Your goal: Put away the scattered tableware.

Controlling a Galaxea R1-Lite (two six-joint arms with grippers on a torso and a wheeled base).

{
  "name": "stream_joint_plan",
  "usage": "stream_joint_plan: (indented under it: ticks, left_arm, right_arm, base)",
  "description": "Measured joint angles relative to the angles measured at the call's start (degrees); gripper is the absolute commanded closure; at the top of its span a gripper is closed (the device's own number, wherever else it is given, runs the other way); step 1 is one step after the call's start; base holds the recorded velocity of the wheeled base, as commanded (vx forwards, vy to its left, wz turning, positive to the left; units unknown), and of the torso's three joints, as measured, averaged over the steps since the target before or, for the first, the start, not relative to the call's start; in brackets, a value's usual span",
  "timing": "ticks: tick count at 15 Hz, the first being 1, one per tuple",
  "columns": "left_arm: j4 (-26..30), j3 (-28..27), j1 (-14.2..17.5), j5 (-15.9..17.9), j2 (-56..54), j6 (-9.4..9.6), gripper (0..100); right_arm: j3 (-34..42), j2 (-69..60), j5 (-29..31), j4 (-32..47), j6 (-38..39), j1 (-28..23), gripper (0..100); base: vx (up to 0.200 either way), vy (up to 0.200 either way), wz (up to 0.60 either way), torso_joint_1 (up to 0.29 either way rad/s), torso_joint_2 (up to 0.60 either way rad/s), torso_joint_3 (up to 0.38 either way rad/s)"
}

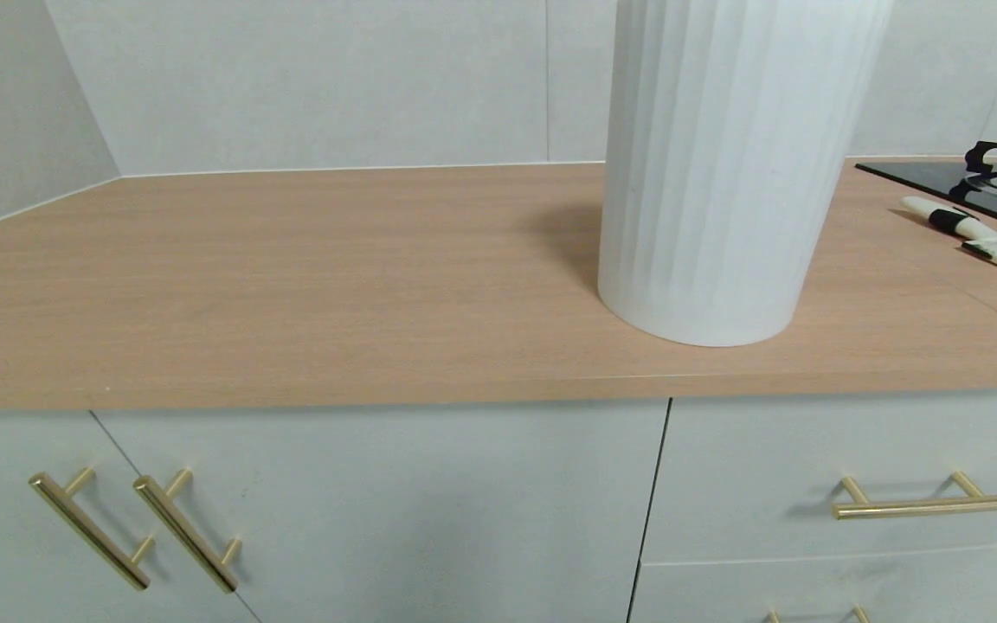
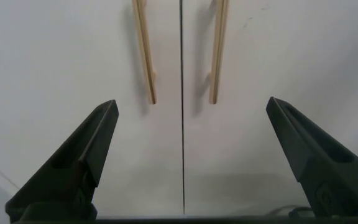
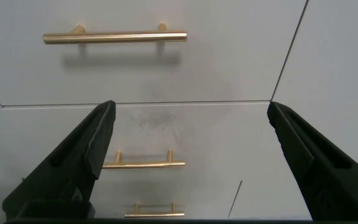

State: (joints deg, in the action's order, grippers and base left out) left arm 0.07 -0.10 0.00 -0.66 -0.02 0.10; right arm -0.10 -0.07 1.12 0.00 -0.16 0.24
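Black fingers of the left gripper [image 2: 191, 104] stand spread wide, holding nothing, before white cabinet doors [image 2: 73, 62] with brass bar handles [image 2: 144, 50]. Likewise released, the right gripper [image 3: 190, 106] faces white drawers [image 3: 166, 74]. On the light wooden countertop [image 1: 291, 277], cream, black-banded tableware [image 1: 974, 230] lies beside the black hob [image 1: 940, 182], near a tall white ribbed container [image 1: 723, 173].

Soft, even light fills my views. The white ribbed container [image 1: 723, 173] throws a faint shadow to the left across the wooden countertop [image 1: 291, 277]. The black hob [image 1: 940, 177] gleams with reflections. Brass handles [image 2: 145, 50] cast pale shadows on my wrist views' cabinet doors [image 2: 55, 56].
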Motion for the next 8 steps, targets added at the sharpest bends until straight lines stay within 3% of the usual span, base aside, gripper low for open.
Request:
stream_joint_plan:
  ticks: [7, 8]
  left_arm:
    - [-0.07, 0.0, 0.0, 0.0, 0.0, 0.0, 0]
    - [-0.1, 0.0, 0.0, 0.0, 0.0, 0.0, 0]
  right_arm:
    - [0.0, 0.0, 0.0, 0.0, -0.06, 0.0, 0]
    - [0.0, 0.0, 0.0, 0.0, -0.06, 0.0, 0]
  base:
    - [0.0, -0.2, 0.0, 0.002, 0.0, 0.004]
    - [0.0, 0.0, 0.0, 0.0, 0.0, 0.0]
